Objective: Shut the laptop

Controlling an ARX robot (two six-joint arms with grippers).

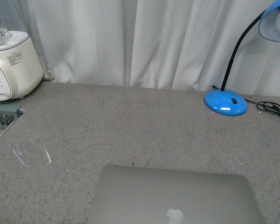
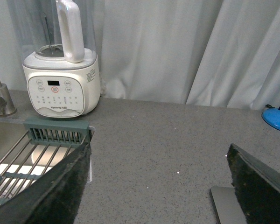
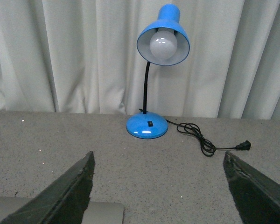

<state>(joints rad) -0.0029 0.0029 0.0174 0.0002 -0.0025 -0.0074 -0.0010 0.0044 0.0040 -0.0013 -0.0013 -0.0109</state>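
Observation:
The laptop (image 1: 175,196) lies at the near edge of the grey counter with its grey lid down flat and a pale apple logo facing up. A corner of it shows in the left wrist view (image 2: 224,205) and in the right wrist view (image 3: 102,212). Neither arm shows in the front view. My left gripper (image 2: 158,186) is open and empty above bare counter, left of the laptop. My right gripper (image 3: 158,191) is open and empty above the counter by the laptop's far right corner.
A white blender (image 2: 60,74) stands at the back left beside a sink (image 2: 4,144) with a rack (image 2: 56,135). A blue desk lamp (image 3: 149,123) stands at the back right with its black cord (image 3: 200,140) on the counter. White curtains hang behind.

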